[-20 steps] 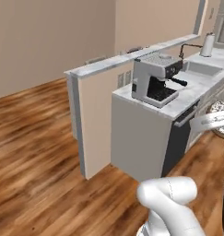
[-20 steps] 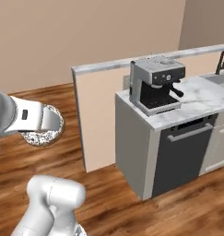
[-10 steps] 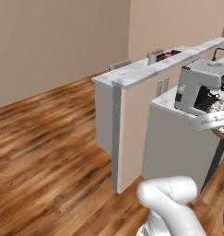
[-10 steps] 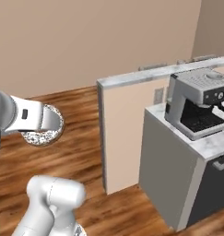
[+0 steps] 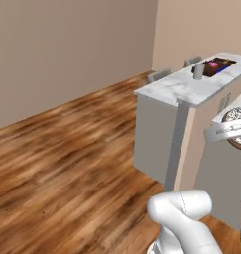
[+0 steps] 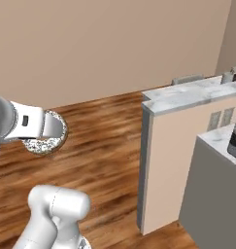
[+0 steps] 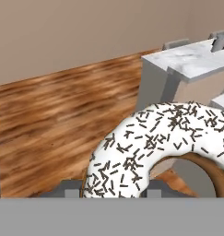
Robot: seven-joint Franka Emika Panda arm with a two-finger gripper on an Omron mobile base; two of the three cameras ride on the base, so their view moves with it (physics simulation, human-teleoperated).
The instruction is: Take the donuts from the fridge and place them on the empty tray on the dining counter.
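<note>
My gripper is shut on a brown donut with white speckled icing, held in the air above the wooden floor. The same donut looms large in the hand view and shows at the right edge of the left base view, donut in the gripper. The dining counter, white marble with grey veins, stands ahead to the right. At its far end lies a dark brown tray with a pink donut in it. The fridge is out of view.
A small grey cup stands on the counter next to the tray. Two chair backs rise behind the counter. A grey cabinet sits at the lower right. Bare wooden floor stretches to the left, up to a beige wall.
The whole picture has shifted: the base has moved, the coffee machine and its cabinet have slid out to the right, and the marble counter has come into view. The donut stays in the gripper.
</note>
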